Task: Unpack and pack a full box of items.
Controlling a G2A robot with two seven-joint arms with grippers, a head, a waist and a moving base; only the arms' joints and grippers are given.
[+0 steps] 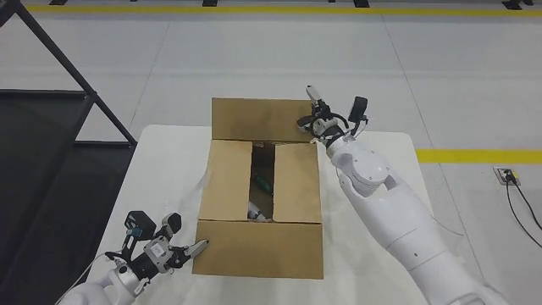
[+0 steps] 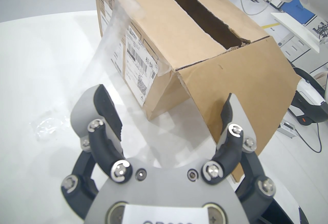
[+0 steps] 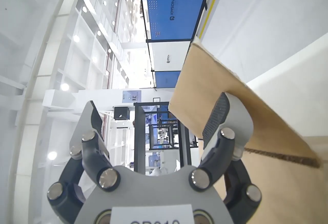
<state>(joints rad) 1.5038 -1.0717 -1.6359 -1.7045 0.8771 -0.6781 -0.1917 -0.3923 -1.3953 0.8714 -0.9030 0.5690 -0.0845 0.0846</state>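
A brown cardboard box (image 1: 262, 191) stands mid-table. Its far flap (image 1: 261, 119) is raised and its near flap (image 1: 258, 250) is folded outward. The two side flaps lie almost flat, and the gap between them shows items (image 1: 261, 185) inside, one green and one white. My left gripper (image 1: 188, 235) is open at the box's near left corner (image 2: 166, 107), one finger (image 2: 229, 112) close beside the near flap (image 2: 243, 91). A clear tape strip (image 2: 112, 37) hangs from the box toward it. My right gripper (image 1: 318, 112) is open at the far flap's right corner (image 3: 157, 114), one finger (image 3: 220, 112) by the flap (image 3: 205, 81).
The white table (image 1: 161, 169) has bare surface on both sides of the box. A crumpled bit of clear plastic (image 2: 44, 125) lies on the table near my left gripper. A dark frame and surface (image 1: 42, 135) stand off the table's left side.
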